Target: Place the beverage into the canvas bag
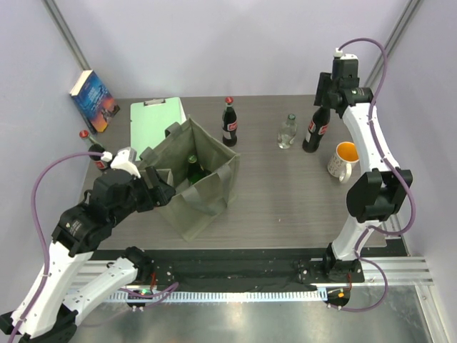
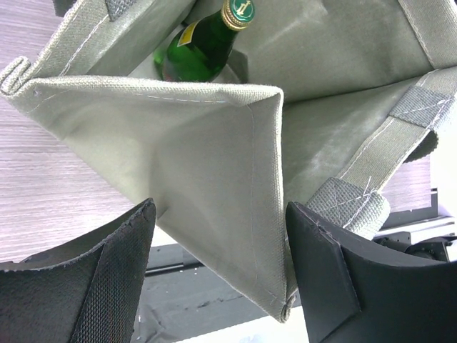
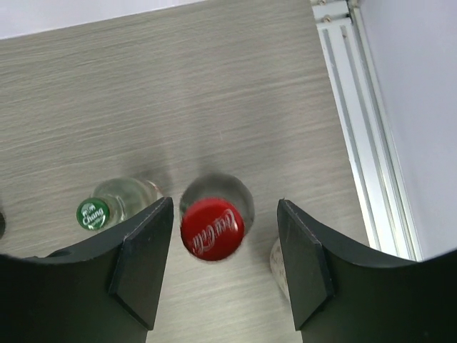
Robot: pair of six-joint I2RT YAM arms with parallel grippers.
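The olive-grey canvas bag (image 1: 207, 187) stands open at the table's left centre, with a green bottle (image 1: 192, 167) upright inside it. My left gripper (image 1: 163, 191) is at the bag's near-left corner. In the left wrist view its jaws (image 2: 218, 209) stand open astride the folded corner of the bag (image 2: 200, 157). The green bottle (image 2: 203, 50) shows behind that wall. My right gripper (image 1: 323, 100) hangs over a dark cola bottle (image 1: 315, 132) at the back right. Seen from the right wrist, its red cap (image 3: 212, 229) sits between the open fingers (image 3: 146, 264), nearer the left one and not gripped.
A second cola bottle (image 1: 229, 123) stands behind the bag, and a third (image 1: 95, 151) at the far left. A clear bottle with a green cap (image 1: 287, 132) and a white mug (image 1: 344, 161) flank the right gripper. A mint clipboard (image 1: 156, 121) and a book (image 1: 93, 101) lie at back left.
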